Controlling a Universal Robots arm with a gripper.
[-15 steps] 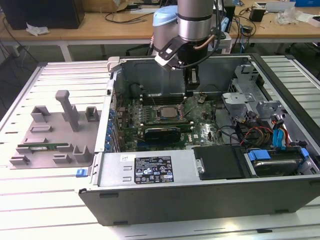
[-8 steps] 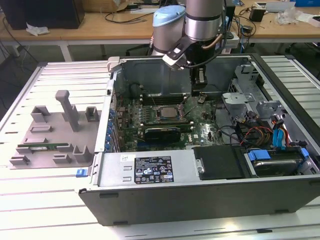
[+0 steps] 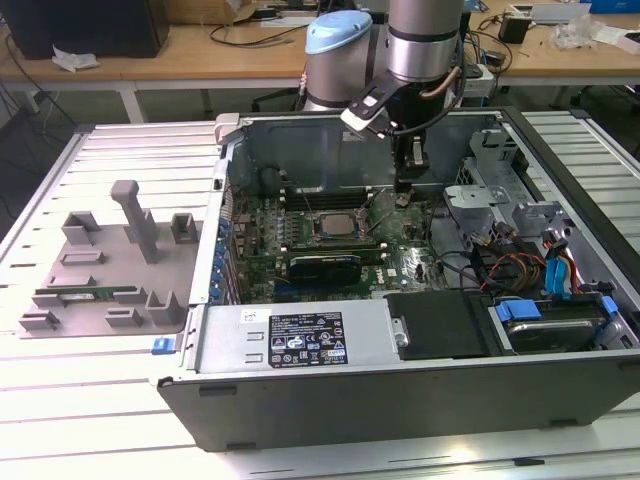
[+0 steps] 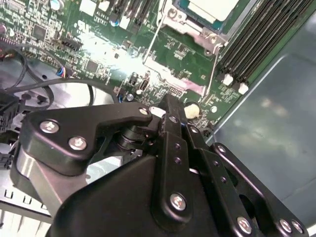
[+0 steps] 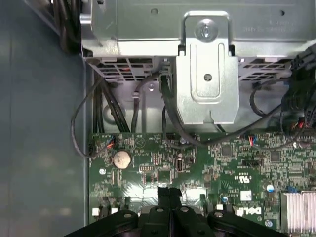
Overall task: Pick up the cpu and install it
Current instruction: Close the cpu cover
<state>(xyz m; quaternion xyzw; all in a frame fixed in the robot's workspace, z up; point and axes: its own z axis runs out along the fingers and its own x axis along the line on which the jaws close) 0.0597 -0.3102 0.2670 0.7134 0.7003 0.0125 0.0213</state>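
The cpu (image 3: 337,222) lies flat in the socket frame (image 3: 335,235) on the green motherboard inside the open computer case (image 3: 300,345). Its silver top (image 4: 213,6) appears at the picture's edge in the second wrist view. My gripper (image 3: 404,192) hangs low over the board, to the exterior view's right of the socket and apart from the cpu. In both wrist views the black fingers (image 5: 163,195) are pressed together with nothing between them. The gripper tip (image 4: 170,102) hovers close to the board beside a thin socket lever wire (image 4: 212,74).
A grey fixture tray (image 3: 100,270) holding a green memory stick (image 3: 85,295) lies to the exterior view's left of the case. The metal drive cage (image 5: 207,74), loose black cables (image 5: 168,118) and coloured cables (image 3: 560,270) crowd the right side. Memory slots (image 4: 256,44) flank the socket.
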